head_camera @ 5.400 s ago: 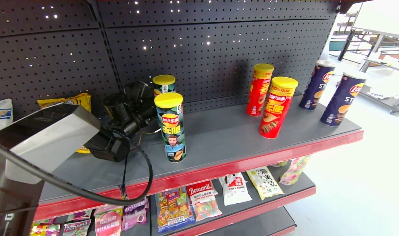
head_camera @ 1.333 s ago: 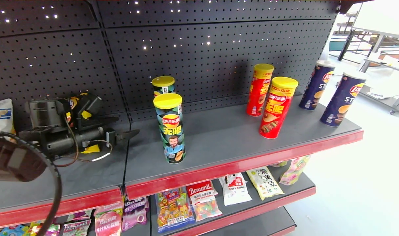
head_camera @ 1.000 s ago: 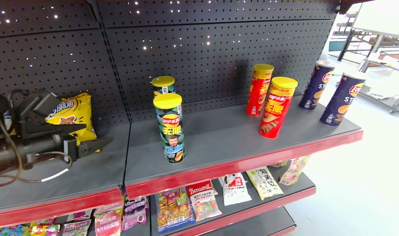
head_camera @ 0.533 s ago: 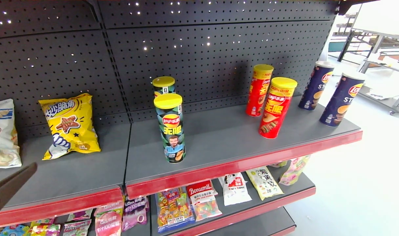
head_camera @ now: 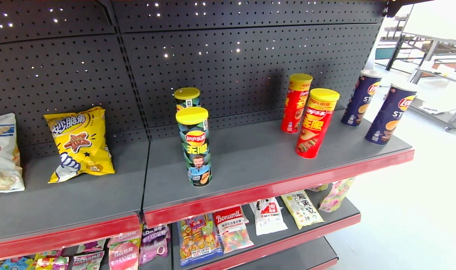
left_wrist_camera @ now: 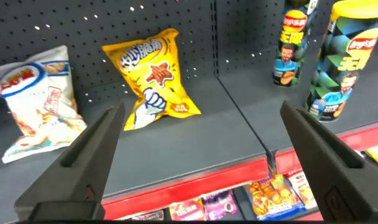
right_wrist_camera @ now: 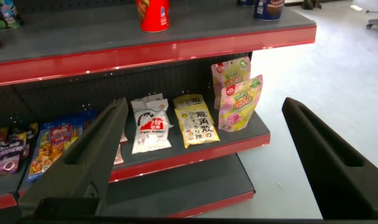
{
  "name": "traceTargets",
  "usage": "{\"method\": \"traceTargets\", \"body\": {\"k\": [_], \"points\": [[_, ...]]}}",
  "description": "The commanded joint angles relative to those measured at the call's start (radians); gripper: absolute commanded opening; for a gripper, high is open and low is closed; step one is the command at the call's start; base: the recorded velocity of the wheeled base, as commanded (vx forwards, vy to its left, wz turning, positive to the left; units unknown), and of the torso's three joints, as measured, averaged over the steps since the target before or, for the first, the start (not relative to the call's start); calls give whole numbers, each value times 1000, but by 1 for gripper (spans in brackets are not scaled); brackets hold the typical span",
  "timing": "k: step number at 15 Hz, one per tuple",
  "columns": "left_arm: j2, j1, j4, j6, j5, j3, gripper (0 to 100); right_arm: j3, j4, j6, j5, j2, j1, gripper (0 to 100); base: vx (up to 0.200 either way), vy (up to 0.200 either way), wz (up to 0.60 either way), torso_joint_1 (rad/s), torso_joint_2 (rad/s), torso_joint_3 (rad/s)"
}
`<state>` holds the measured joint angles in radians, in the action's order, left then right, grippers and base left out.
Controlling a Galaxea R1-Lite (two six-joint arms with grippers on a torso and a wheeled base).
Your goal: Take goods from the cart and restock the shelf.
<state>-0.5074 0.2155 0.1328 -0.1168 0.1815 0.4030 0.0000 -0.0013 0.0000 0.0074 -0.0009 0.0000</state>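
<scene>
Left fingers (left_wrist_camera: 89, 162) have withdrawn off frame left, spread and empty; yellow foil chip bag (head_camera: 79, 144) stands shelved on grey metal shelf (head_camera: 250, 165), left-centre. Right fingers (right_wrist_camera: 83, 162) spread, empty too; more cart trips likely.

Pale bright floor (head_camera: 400, 225), metal tables (head_camera: 434, 37) beyond.
</scene>
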Motion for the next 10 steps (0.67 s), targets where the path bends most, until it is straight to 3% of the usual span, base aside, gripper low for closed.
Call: {"method": "traceTargets", "body": {"k": [1, 8, 10], "points": [[0, 1, -1, -4, -2, -1, 100, 0, 0, 2, 0, 1, 0, 100, 0, 0, 600, 2, 2, 2], [-13, 1, -1, -29, 6, -19, 100, 0, 0, 3, 3, 1, 0, 100, 0, 0, 600, 4, 2, 2], [-13, -1, -1, -34, 7, -29, 100, 0, 0, 2, 3, 1, 0, 100, 0, 0, 0, 0, 0, 0]]}}
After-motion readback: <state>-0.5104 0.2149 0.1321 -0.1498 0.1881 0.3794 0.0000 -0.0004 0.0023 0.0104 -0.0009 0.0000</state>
